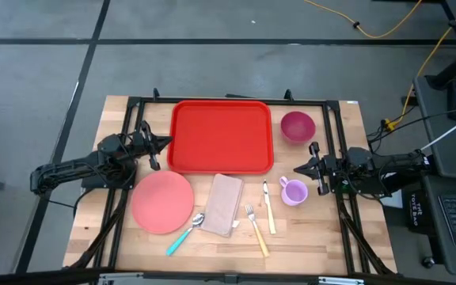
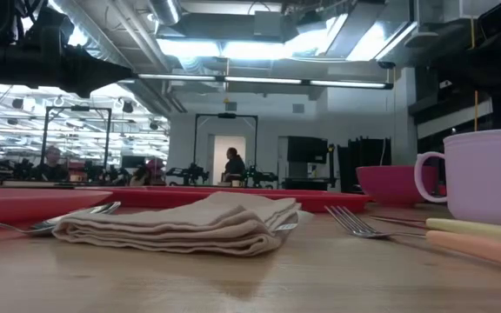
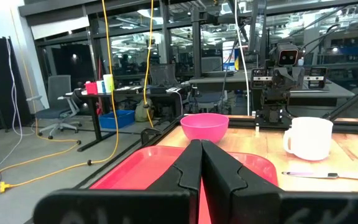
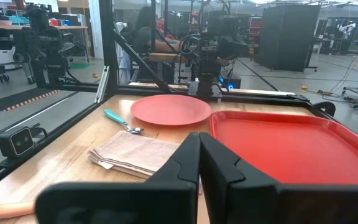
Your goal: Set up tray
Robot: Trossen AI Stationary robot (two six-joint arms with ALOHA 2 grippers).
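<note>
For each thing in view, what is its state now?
tray: empty, flat on table
bowl: upright, empty
cup: upright
plate: flat, bare
napkin: folded
spoon: bowl on napkin edge
fork: lying flat
knife: lying flat
left hand: shut, empty
right hand: shut, empty

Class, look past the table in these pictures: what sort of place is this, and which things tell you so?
Probably a robotics lab or workshop. Beyond the red tray stand workbenches with another robot arm, yellow cables trail over a bare floor, and ceiling ducts hang exposed.
</note>
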